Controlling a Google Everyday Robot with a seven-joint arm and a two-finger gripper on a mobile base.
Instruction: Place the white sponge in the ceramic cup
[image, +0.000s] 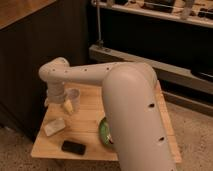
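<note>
The white sponge lies flat near the front left of the wooden table. The ceramic cup stands upright behind it, toward the middle left. My gripper hangs down from the white arm's wrist, just left of the cup and above and behind the sponge. Most of it is in view. I see nothing held in it. A yellowish finger of my open gripper shows in front of the cup.
A black phone-like slab lies at the table's front edge. A green round bowl is half hidden behind my large white arm. A dark cabinet stands to the left and a metal rail shelf behind.
</note>
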